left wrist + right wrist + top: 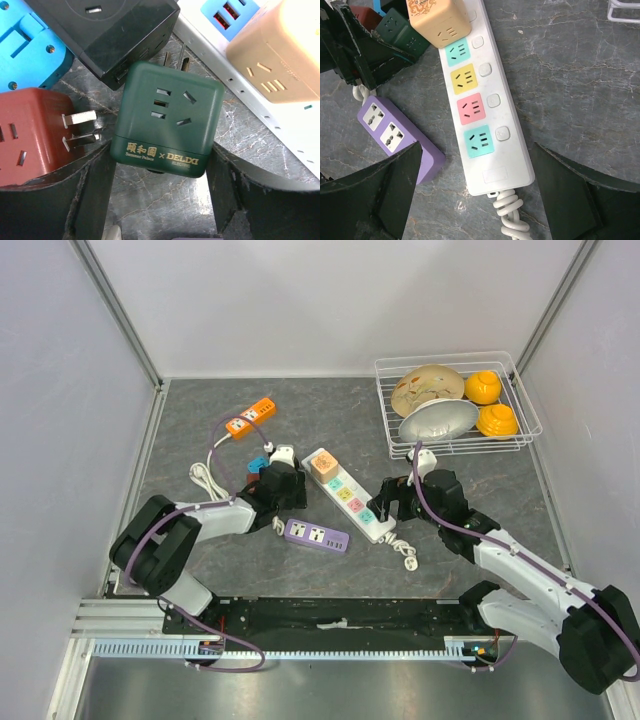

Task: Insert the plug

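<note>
A dark green cube plug [167,120] lies on the grey table, its prongs pointing away from my left gripper [161,152]. That gripper is open, its fingertips [100,170] flanking the cube's near end. In the top view the left gripper [283,482] sits left of the white power strip [345,495]. A peach cube [437,20] is plugged into the strip's far end. My right gripper [475,150] is open and empty over the strip's near end, by the teal socket [479,141]. It also shows in the top view [388,502].
A red cube plug [30,132], a blue adapter [25,45] and a black cube [110,30] crowd the green one. A purple strip [316,536] lies in front, an orange strip [250,417] behind. A wire basket [455,445] of bowls stands at the back right.
</note>
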Controlling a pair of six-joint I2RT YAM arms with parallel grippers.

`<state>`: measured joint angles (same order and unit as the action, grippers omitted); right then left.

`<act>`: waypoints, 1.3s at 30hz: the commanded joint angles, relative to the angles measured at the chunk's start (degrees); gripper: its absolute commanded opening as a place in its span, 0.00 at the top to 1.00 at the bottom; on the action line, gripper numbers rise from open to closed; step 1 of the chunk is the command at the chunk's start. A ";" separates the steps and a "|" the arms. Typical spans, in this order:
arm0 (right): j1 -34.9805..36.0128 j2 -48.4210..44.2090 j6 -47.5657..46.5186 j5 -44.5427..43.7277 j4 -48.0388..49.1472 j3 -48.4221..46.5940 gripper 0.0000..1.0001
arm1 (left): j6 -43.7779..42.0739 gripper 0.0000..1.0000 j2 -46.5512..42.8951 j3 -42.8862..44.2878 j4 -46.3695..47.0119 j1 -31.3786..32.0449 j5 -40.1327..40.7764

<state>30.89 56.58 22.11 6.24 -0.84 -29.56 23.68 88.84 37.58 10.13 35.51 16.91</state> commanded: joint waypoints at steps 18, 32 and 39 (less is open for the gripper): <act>-0.04 -0.68 -0.57 2.37 2.25 -1.46 0.02 | -3.47 0.35 -2.87 0.65 4.99 0.35 1.90; -0.04 0.02 -1.89 4.30 3.30 -1.82 0.02 | -9.53 0.05 -11.68 -2.43 9.55 -8.07 -16.79; -0.04 1.08 -3.39 6.94 4.27 -1.38 0.02 | -6.46 0.04 -2.19 -0.06 15.87 -15.29 -32.01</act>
<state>30.89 57.41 20.62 10.98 0.43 -29.56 17.12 82.76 35.44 18.15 23.40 -3.49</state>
